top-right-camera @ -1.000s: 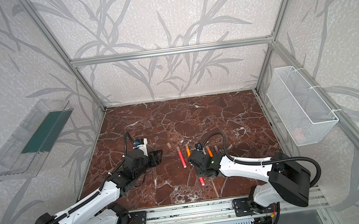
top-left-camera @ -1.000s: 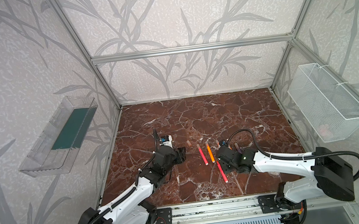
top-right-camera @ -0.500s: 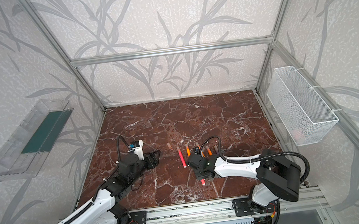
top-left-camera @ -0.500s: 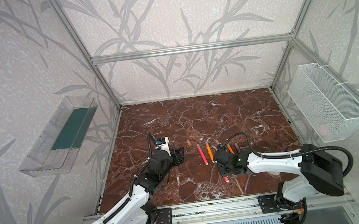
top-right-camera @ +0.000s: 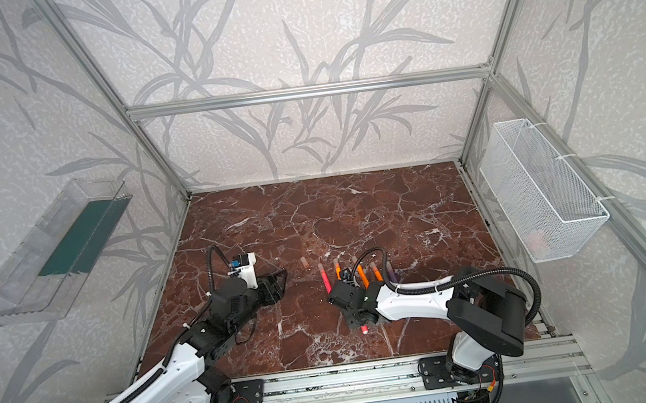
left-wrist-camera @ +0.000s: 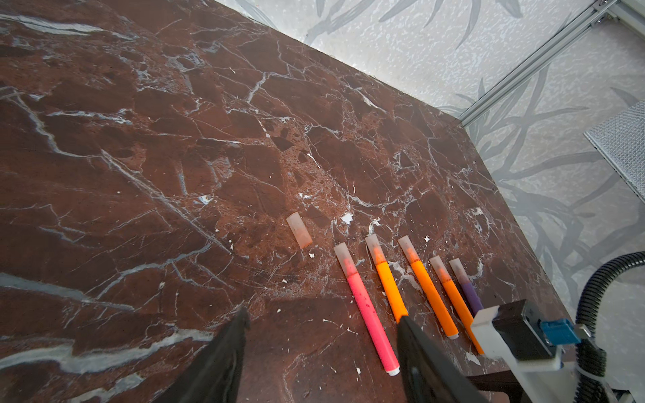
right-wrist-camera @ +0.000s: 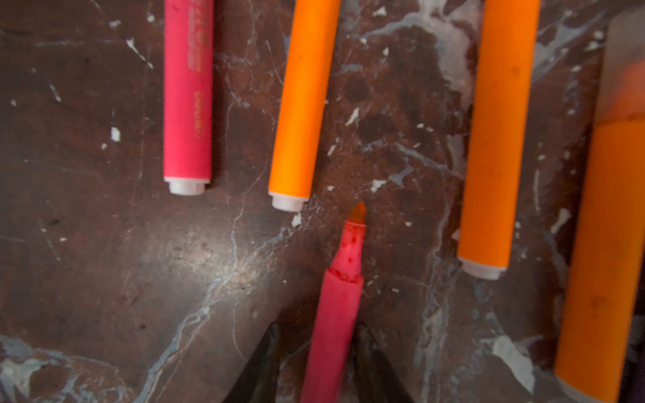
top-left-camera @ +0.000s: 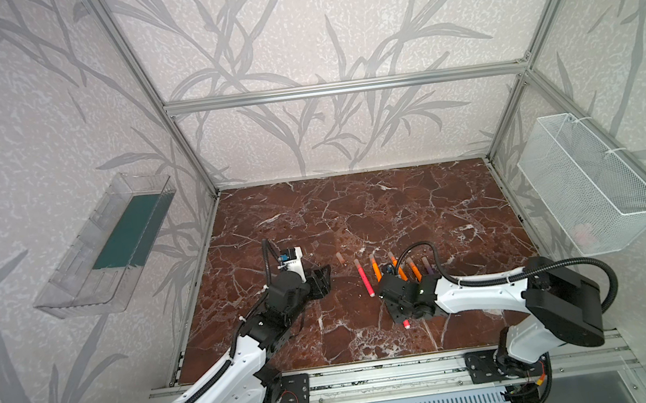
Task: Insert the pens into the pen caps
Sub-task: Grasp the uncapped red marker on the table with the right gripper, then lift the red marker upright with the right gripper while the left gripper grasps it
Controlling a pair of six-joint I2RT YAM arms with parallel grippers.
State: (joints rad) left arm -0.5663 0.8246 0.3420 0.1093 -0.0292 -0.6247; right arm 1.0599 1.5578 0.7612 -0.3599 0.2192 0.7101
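In both top views, five capped pens (top-left-camera: 375,269) are seen in a row on the marble surface (top-left-camera: 355,207), with a loose pen cap (top-left-camera: 339,256) just left of them. In the left wrist view, the left jaws are held wide apart and empty. In the right wrist view, an uncapped red-pink pen (right-wrist-camera: 343,286) is bracketed by the narrowly parted right jaws; whether it is clamped cannot be told.

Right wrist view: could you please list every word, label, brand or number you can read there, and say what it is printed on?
red-pink marker pen with the white end plug: pale lettering runs along its barrel in two stretches, too blurred to read.
orange marker pens and red-pink marker pen with the bare tip: no print visible.
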